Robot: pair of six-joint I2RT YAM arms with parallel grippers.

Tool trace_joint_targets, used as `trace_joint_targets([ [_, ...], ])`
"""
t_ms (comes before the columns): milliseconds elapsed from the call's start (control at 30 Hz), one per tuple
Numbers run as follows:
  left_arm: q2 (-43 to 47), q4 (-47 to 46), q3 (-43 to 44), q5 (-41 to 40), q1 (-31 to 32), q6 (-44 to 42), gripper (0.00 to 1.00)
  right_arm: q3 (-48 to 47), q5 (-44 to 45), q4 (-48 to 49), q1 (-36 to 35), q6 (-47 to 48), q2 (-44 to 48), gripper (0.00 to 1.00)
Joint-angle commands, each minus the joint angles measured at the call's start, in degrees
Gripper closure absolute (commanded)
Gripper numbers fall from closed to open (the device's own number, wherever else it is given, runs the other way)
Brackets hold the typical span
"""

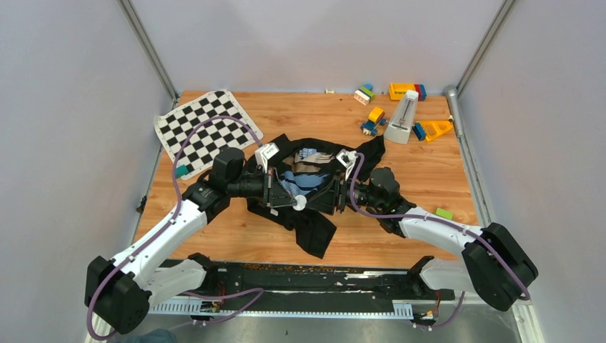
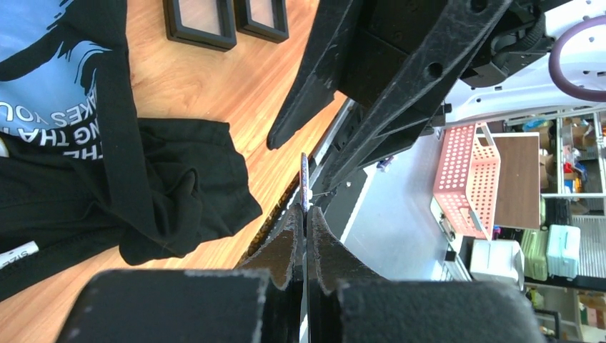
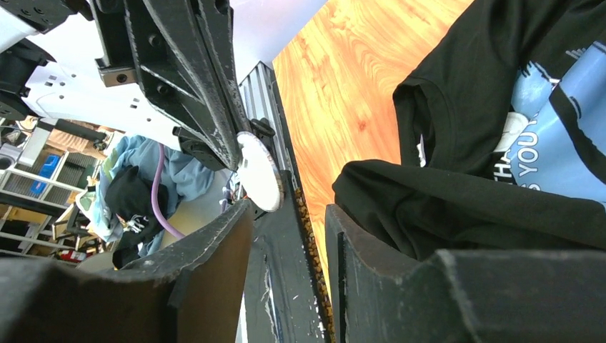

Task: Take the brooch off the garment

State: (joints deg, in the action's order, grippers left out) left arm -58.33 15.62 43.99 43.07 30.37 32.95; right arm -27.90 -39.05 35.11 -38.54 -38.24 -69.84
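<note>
The black garment (image 1: 315, 230) lies crumpled at mid table, its blue, white and brown print (image 1: 304, 175) facing up. It also shows in the left wrist view (image 2: 164, 193) and the right wrist view (image 3: 464, 143). My left gripper (image 1: 291, 201) is shut on the brooch (image 1: 300, 203), a small pale round disc. The disc is edge-on between the fingertips in the left wrist view (image 2: 304, 179) and face-on in the right wrist view (image 3: 259, 171), apart from the cloth. My right gripper (image 1: 336, 193) faces it, open and empty (image 3: 286, 236).
Two small square black trays (image 2: 200, 25) lie on the wood beyond the garment. A chequered mat (image 1: 204, 128) lies back left. Toy blocks (image 1: 404, 91) and a white metronome (image 1: 404, 118) stand back right. A green block (image 1: 444, 213) lies right and a teal one (image 1: 182, 171) left.
</note>
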Motion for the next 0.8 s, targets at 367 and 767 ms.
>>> trace_joint_targets([
  [367, -1.6, -5.0, -0.1, 3.7, 1.9, 1.3, 1.00, -0.3, -5.1, 6.3, 0.3, -1.6, -2.1, 0.68],
  [767, -0.6, -4.7, 0.0, 4.9, 2.4, 1.7, 1.00, 1.7, -9.4, 11.6, 4.5, -5.1, -2.2, 0.67],
])
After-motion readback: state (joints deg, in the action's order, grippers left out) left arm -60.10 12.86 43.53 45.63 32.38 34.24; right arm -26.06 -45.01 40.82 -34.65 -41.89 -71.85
